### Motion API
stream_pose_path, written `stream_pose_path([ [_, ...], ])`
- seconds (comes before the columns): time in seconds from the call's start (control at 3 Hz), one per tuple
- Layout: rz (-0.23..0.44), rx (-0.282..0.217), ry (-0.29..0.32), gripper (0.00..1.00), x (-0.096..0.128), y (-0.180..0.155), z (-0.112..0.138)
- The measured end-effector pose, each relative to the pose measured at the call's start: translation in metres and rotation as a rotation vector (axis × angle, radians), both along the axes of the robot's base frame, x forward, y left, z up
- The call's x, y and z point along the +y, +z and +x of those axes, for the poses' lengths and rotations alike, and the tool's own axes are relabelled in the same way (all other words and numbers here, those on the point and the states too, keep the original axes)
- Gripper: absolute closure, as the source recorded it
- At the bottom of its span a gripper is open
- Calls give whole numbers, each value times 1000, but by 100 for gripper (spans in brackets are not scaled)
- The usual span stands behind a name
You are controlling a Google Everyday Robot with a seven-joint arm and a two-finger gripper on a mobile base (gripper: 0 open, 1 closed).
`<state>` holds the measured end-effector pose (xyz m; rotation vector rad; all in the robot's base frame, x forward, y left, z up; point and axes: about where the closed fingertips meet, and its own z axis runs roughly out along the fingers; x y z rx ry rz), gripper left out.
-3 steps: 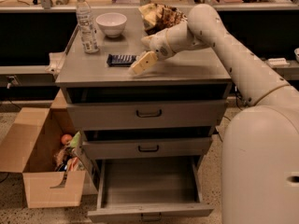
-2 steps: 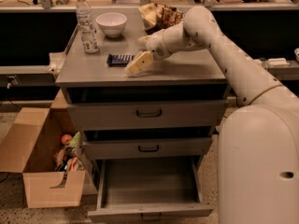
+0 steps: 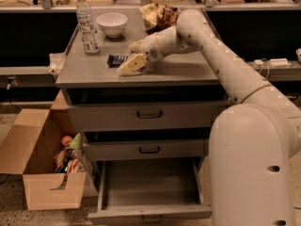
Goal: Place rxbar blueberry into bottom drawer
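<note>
Tool, spread and empty, is low around the rxbar blueberry, upper centre; a shallow approach could shove it across the table.

Cabinet top: a clear water bottle stands upright at the left rear. A white bowl sits just beside it to the right. A crumpled chip bag lies at the rear centre. The gripper is low over the top, in front of the bag, fingers apart.

Top drawer and middle drawer each carry a dark handle.

An open cardboard box sits on the speckled floor left of the cabinet, holding mixed items, among them an orange ball. A white power strip rests on the ledge to the right.
</note>
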<state>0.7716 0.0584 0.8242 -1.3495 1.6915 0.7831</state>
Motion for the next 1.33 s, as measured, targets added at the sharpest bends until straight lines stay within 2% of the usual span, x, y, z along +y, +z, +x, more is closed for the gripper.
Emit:
stream_pose_path([
  [0.33, 2, 4, 2, 47, 2, 0, -1],
  [0.67, 18, -54, 5, 78, -2, 26, -8],
  [1.0, 44, -160, -5, 99, -8, 63, -21],
  [1.33, 121, -294, 5, 100, -22, 115, -49],
])
